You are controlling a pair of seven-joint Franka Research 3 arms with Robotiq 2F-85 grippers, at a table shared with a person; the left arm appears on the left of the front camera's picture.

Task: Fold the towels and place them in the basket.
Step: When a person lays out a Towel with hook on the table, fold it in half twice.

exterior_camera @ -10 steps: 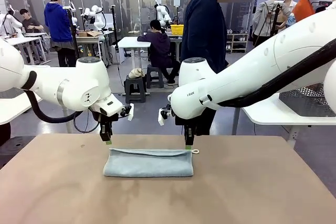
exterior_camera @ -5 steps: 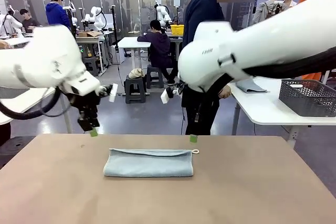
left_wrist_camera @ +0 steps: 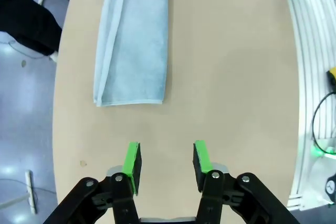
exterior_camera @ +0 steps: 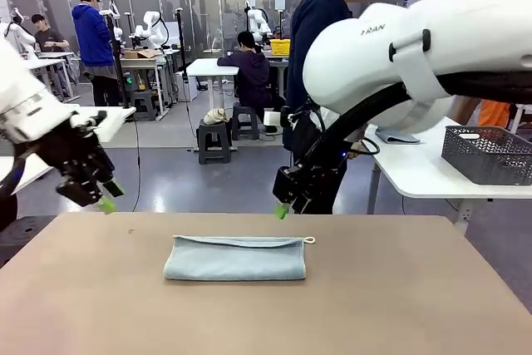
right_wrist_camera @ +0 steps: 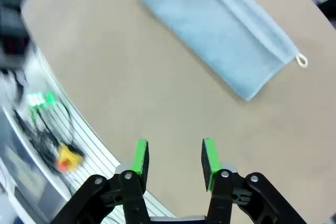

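A pale blue-grey towel lies folded into a long strip on the brown table, its small white loop at the right end. My left gripper hangs above the table's far left edge, well clear of the towel, open and holding nothing. My right gripper hovers over the far edge just behind the towel's right end, also open. In the left wrist view the towel lies ahead of the empty left gripper. The right wrist view shows the towel beyond the empty right gripper. The dark grey mesh basket stands on a white side table at the right.
A person in dark clothes stands just past the far edge, behind my right arm. The white side table lies to the right of them. A lot of bare tabletop surrounds the towel.
Both grippers have lifted off the towel's far corners. The left one has swung out to the left, the right arm has risen and turned. The towel has stayed put.
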